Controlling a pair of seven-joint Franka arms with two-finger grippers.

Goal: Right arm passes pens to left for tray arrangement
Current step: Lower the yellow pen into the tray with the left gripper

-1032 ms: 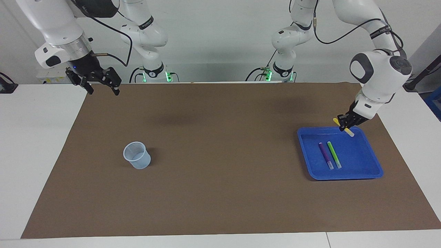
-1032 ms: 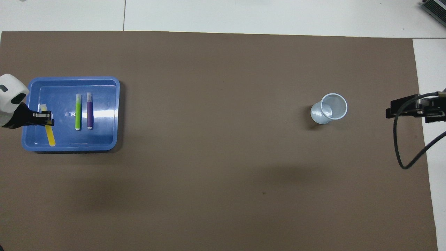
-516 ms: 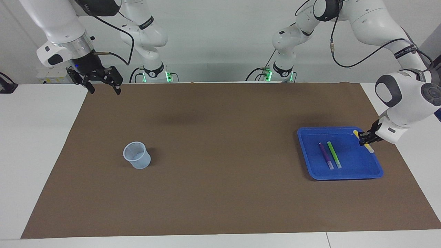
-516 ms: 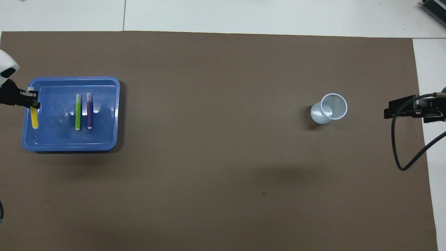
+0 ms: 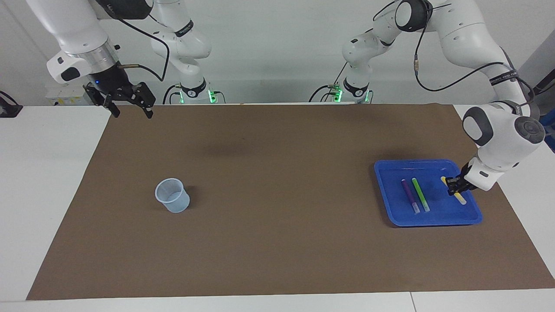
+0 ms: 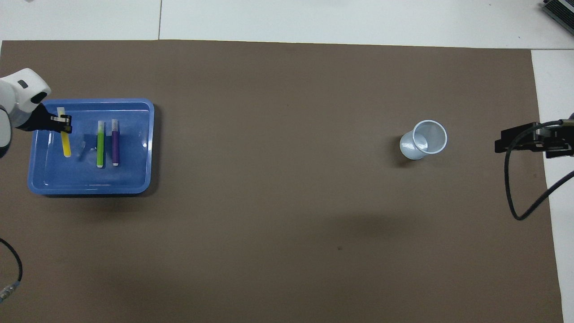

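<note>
Change since the last look: my left gripper (image 5: 453,183) has carried the yellow pen (image 5: 454,190) from the tray's rim at the left arm's end inward over the tray floor, and the pen now sits lower, alongside the other two.

Item, left gripper (image 6: 63,124): clamped on the yellow pen near its pale end, low over the blue tray (image 5: 433,219). I cannot tell whether the pen touches the tray floor.

Item, yellow pen (image 6: 65,140): roughly parallel to the other pens, on the side of them toward the left arm's end of the table.

Item, green pen (image 5: 420,194) and purple pen (image 5: 409,196): flat in the tray, side by side, just apart, green between the yellow and the purple.

Item, tray (image 6: 92,189): on the brown mat (image 5: 277,242), toward the left arm's end.

Item, translucent cup (image 5: 172,196): upright on the mat, well apart from the tray, toward the right arm's end.

Item, right gripper (image 5: 128,108): fingers spread, holding nothing, waiting raised over the mat's edge at its own end.
</note>
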